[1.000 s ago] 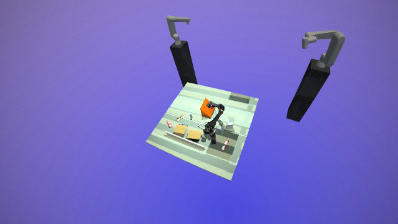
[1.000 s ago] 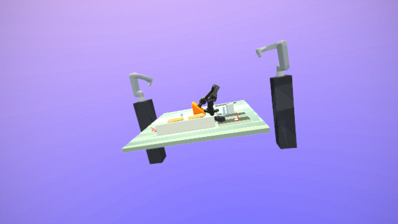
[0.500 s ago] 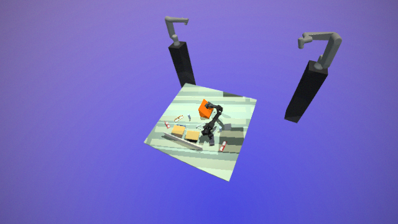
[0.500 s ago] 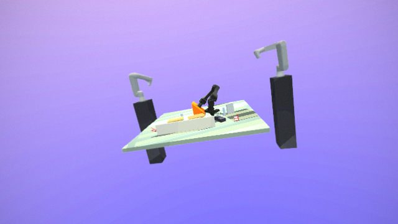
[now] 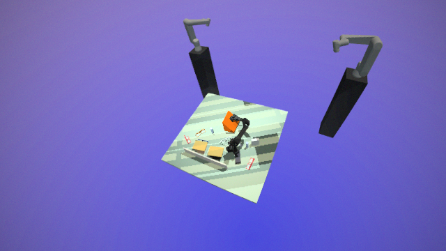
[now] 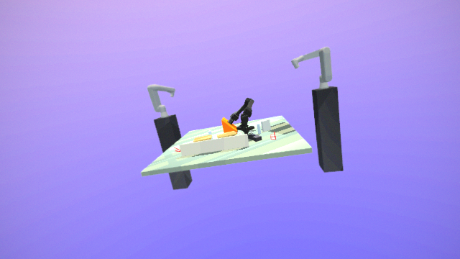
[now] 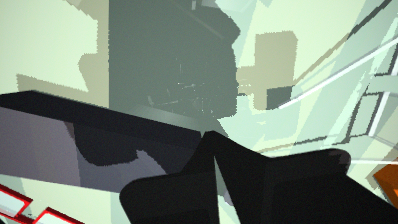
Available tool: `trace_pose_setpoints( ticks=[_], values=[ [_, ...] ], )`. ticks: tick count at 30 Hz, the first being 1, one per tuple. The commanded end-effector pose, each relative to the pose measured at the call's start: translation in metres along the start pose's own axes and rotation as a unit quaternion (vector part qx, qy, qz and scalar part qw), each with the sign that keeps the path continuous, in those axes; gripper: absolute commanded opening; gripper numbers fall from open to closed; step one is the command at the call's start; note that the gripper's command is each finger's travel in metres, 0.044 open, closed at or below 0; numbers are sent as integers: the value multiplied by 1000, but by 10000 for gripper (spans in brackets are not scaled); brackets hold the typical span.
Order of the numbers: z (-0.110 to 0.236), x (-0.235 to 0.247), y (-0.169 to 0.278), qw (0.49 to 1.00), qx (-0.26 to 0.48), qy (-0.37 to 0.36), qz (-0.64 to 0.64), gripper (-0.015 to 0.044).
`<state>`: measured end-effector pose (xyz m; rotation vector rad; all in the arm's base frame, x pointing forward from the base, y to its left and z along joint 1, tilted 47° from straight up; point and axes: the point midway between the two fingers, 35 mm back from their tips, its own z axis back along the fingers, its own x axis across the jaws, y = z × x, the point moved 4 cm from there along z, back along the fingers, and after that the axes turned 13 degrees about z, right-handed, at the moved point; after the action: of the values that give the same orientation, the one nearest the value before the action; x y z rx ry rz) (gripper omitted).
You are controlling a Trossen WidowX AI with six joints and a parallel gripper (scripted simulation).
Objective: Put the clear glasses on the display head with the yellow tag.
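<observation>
My gripper (image 5: 231,149) (image 6: 246,132) (image 7: 209,135) is shut, fingertips together, with nothing visible between them. It points down low over the table. Clear glasses, seen as thin pale lines in the wrist view (image 7: 340,72), appear to lie at the right, beyond the fingers and apart from them. Two tan-topped blocks (image 5: 199,146) (image 5: 215,151) stand left of the gripper in the top view; whether these are the display heads cannot be told. No yellow tag can be made out. A dark block (image 5: 237,159) (image 6: 255,137) (image 7: 40,140) is close beside the gripper.
A long white wall (image 5: 205,159) (image 6: 212,144) runs beside the tan blocks. An orange wedge (image 5: 228,125) (image 6: 228,126) is behind the arm. Red glasses (image 5: 250,164) (image 6: 273,136) and another red pair (image 5: 187,139) lie apart. A pale box (image 5: 255,141) (image 6: 266,125) stands right of the arm.
</observation>
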<state>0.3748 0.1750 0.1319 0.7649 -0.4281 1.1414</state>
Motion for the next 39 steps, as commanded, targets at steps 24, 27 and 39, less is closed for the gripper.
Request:
trace_pose_setpoints(
  ticks=[24,27,39],
  values=[
    [-2,15,-2,1000,1,1,0,0],
    [-2,16,-2,1000,1,1,0,0],
    [-2,22,-3,1000,1,1,1,0]
  ],
)
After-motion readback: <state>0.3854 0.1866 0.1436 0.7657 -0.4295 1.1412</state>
